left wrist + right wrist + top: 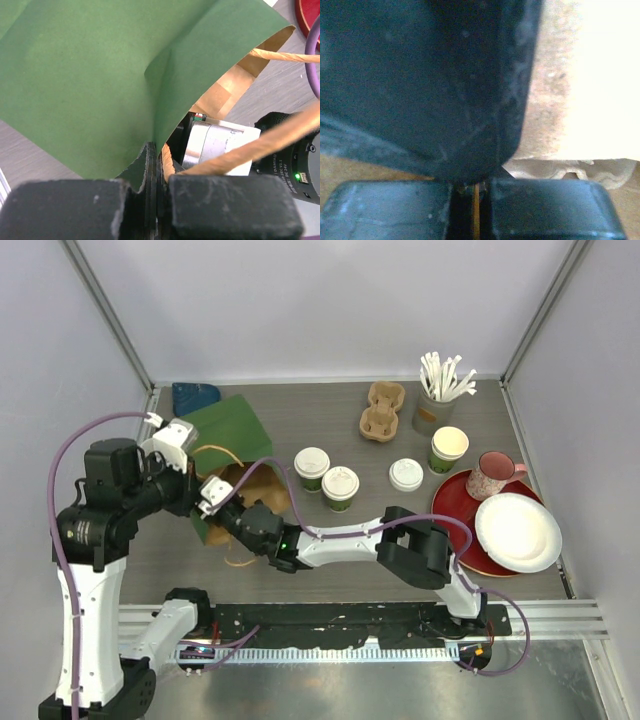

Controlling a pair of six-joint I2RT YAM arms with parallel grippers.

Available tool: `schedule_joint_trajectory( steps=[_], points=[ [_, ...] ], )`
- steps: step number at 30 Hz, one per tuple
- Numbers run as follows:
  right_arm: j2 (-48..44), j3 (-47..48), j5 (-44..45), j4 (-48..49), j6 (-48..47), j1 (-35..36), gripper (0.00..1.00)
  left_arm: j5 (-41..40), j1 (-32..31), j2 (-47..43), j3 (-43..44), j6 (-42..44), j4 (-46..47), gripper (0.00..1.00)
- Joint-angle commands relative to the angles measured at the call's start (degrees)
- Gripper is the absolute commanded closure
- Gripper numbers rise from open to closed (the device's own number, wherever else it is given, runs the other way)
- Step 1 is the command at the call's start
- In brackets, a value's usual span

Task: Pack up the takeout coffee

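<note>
We see that the packing has not really begun. The two coffee cups stand on the table (pixel 300 410), just beside each other, each with its white lid on: one cup (pixel 312 468) is a bit farther back and the other cup (pixel 340 487) is nearer to us. Neither one is in anything yet.

The green paper bag (pixel 235 430) is held up off the table, tilted, to the left of the cups, with its brown inside showing at the mouth. We think both arms are busy getting it open. The left gripper (pixel 159 200) has its fingers pressed together on the edge of the bag, right by a paper handle (pixel 250 150). The right gripper (pixel 470 200) is at the bag's mouth too. Its fingers are almost pressed together, and a thin brown edge shows between them with the left gripper's dark finger just above it, so we think it is pinching the bag as well.

The cardboard cup holder (pixel 380 410) sits at the back, well apart from the cups, with nothing in it.

So we think almost all the work is left: open the bag wide, then put both cups in.
</note>
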Motion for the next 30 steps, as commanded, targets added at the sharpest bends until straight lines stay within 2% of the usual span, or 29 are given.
schedule_joint_trajectory(
  steps=[1,5,7,8,9,11,15,18,22,26,30],
  points=[
    [2.3,2.9,1.0,-5.4,-0.4,-4.1,0.99,19.9,-2.0,0.3,4.4,-3.9,-5.1,1.0],
    [1.6,1.4,2.5,0.6,-3.2,-4.2,0.99,16.4,-2.0,-0.1,4.4,-4.8,-4.4,1.0],
    [0.1,-3.3,1.3,5.4,-3.9,-4.1,0.99,10.2,-2.0,-0.5,4.5,-6.2,-2.2,1.0],
    [-2.4,-5.7,-0.1,11.1,-3.9,-4.1,0.99,6.5,-1.9,-0.4,5.1,-6.4,-1.4,1.0],
    [-3.3,-10.0,-1.5,13.5,-3.9,-4.0,0.99,-0.8,-1.9,-0.4,5.7,-6.3,-0.6,1.0],
    [-5.9,-12.3,-3.1,14.8,-3.8,-4.0,0.99,-4.2,-2.0,0.4,7.3,-6.4,0.0,1.0],
    [-7.1,-15.2,-0.4,16.2,-4.5,-3.9,0.99,1.9,-2.0,1.9,10.9,-6.3,-1.6,1.0],
    [-7.6,-15.8,0.4,16.4,-4.5,-4.0,0.99,3.6,-2.0,2.2,12.2,-6.4,-2.3,1.0],
    [-7.6,-14.4,-1.7,16.0,-5.0,-4.0,0.99,8.9,-2.0,1.3,8.7,-8.2,-2.5,1.0],
    [-5.8,-8.4,-4.0,14.5,-6.8,-4.2,0.99,12.7,-1.7,0.2,4.0,-10.0,-1.3,1.0],
    [-1.0,0.5,1.8,6.9,-6.9,-5.4,0.99,16.2,-1.5,1.4,6.8,-10.6,-2.0,1.0]
  ],
)
